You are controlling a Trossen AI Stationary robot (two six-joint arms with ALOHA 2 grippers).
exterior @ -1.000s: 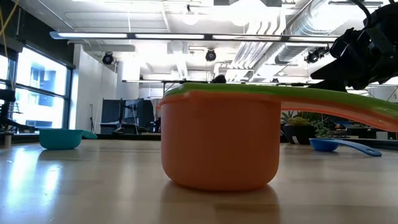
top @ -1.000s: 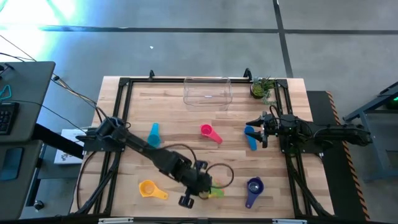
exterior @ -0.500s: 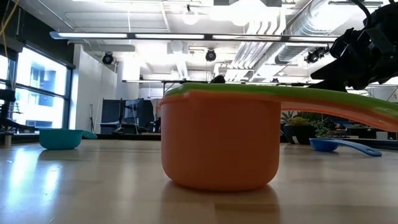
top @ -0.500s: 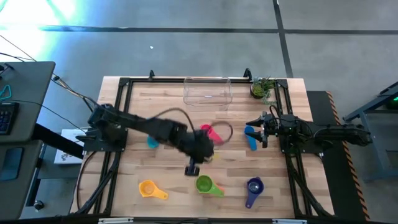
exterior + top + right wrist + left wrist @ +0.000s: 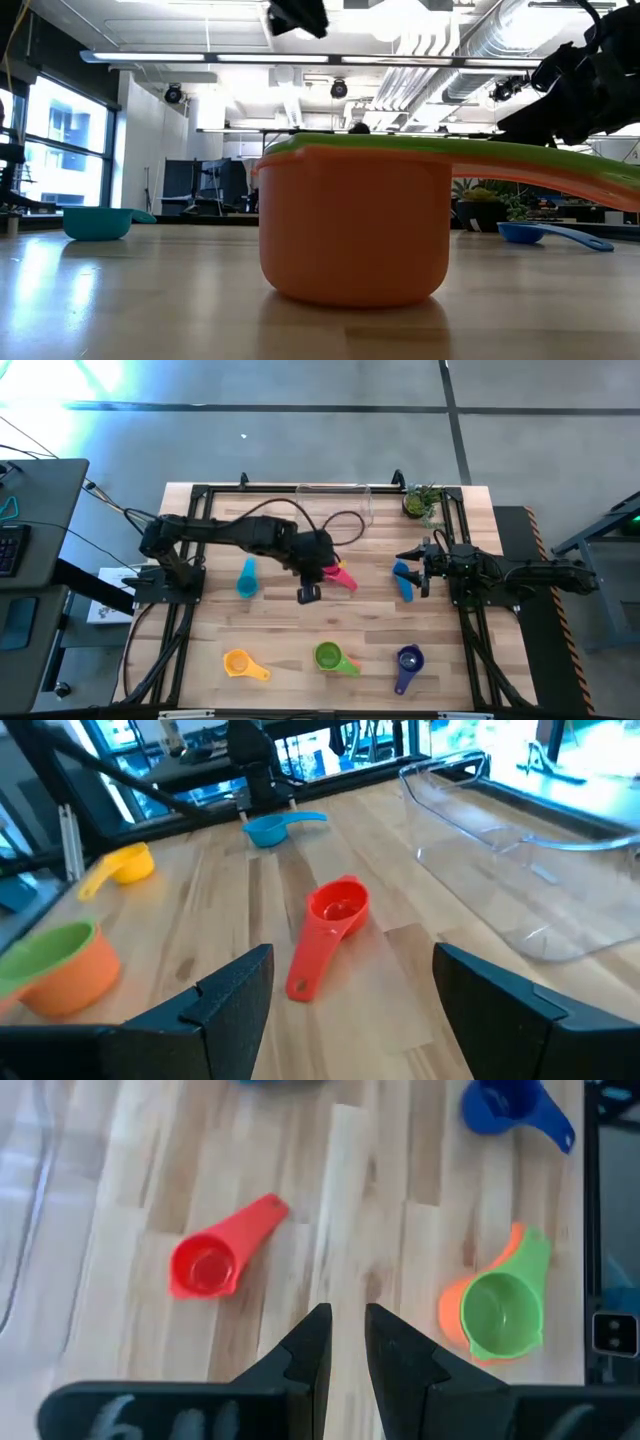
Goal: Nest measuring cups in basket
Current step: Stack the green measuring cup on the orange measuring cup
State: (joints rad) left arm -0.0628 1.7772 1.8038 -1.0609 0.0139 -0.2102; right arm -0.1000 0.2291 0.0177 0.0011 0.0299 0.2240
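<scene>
Fingers nearly together and holding nothing, our left gripper [image 5: 340,1342] hangs over mid-table, the red cup [image 5: 217,1258] just at its 10 o'clock in its wrist view. We judge this a reach for a fresh pickup: the next move calls for spreading the fingers, then dropping onto the teal cup's rim. The green cup [image 5: 333,657], already nested in an orange one, sits at the table's 6 o'clock; the basket [image 5: 520,850] waits at 12. Our right gripper [image 5: 352,982] idles spread at 3 o'clock.
</scene>
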